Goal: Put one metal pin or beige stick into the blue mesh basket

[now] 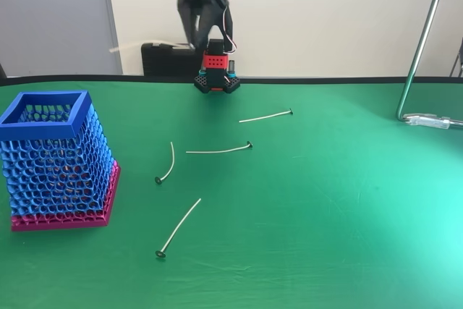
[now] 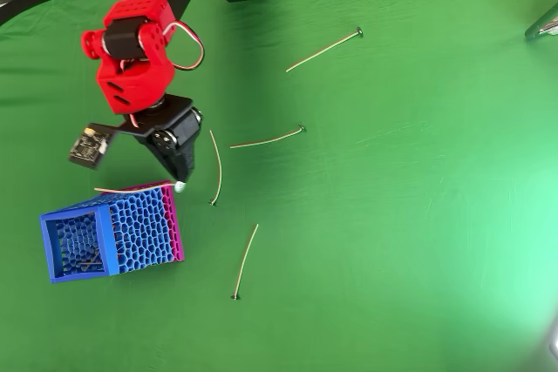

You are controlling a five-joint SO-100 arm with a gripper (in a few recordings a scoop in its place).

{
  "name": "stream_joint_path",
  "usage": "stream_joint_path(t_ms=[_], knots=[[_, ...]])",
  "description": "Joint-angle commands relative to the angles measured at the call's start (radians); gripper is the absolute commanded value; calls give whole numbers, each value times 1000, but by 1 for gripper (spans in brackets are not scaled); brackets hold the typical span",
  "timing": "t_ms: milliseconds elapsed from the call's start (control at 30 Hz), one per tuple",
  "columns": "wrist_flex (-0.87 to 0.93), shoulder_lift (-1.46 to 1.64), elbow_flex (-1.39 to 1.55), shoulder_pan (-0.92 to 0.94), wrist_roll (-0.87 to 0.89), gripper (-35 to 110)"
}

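The blue mesh basket [image 1: 43, 132] stands at the table's left on its magenta base; in the wrist view its blue rim [image 2: 106, 237] is at lower left. In that view my gripper [image 2: 180, 182] points down just above the basket's top right corner, by the magenta base. It is shut on a thin pale beige stick [image 2: 131, 188]. The stick runs left from the fingertips along the basket's upper side. Several metal pins with dark heads lie on the green cloth, the nearest one [image 2: 215, 167] just right of the gripper.
More pins lie at the middle [image 1: 218, 150], at the back [image 1: 265, 116] and toward the front [image 1: 179, 227]. The arm's base [image 1: 216, 74] stands at the far table edge. A metal stand pole [image 1: 419, 48] rises at the right. The green cloth's right half is open.
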Motion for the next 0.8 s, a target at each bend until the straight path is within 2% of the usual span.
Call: stream_joint_path(t_ms=[0,400,767], knots=[[2,-3,-83,37,-52,1],[2,-179,-337,219,-265,1],[2,-380,-541,337,-368,1]])
